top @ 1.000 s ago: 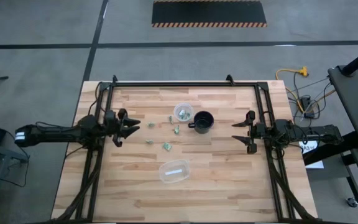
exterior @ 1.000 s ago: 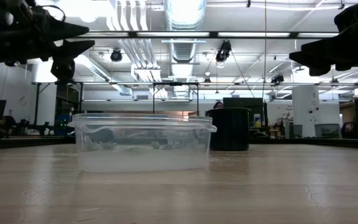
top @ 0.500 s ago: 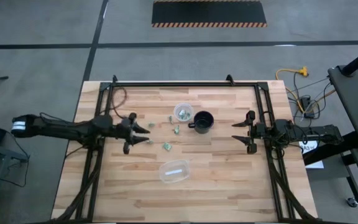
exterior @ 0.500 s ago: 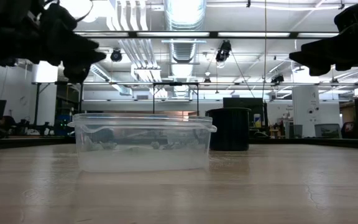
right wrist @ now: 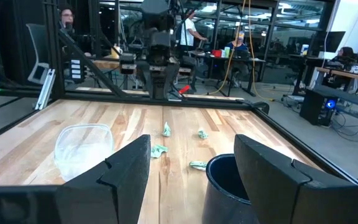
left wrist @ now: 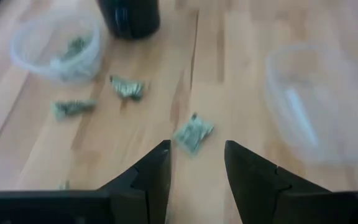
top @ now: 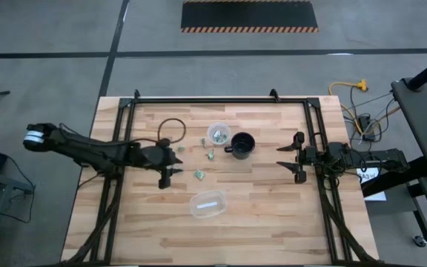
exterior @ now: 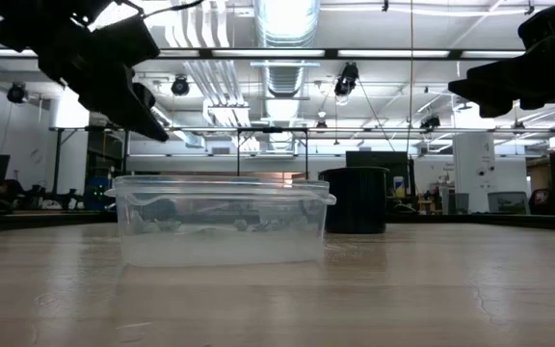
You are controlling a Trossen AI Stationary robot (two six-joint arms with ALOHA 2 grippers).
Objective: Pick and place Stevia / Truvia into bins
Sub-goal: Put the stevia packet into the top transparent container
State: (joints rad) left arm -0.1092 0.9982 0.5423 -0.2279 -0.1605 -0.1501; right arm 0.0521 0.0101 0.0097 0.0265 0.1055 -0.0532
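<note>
Several green-and-white Stevia packets lie flat on the wood: one close to the oval tub, others nearer the round clear cup, which has packets inside. My left gripper hangs open above the table, tipped downward. In the left wrist view the nearest packet lies just ahead of the open left gripper, untouched. My right gripper waits open at the table's right, facing the black mug.
The black mug stands just right of the cup. The oval clear tub sits toward the near edge, close to the nearest packet, and fills the middle of the low view. A black metal frame borders the table.
My left gripper has moved toward the table's right and slightly toward the near edge, from the left rail to just short of the packet by the tub. It has tipped its fingers downward along the way. Packets, cup, mug and tub have stayed in place.
</note>
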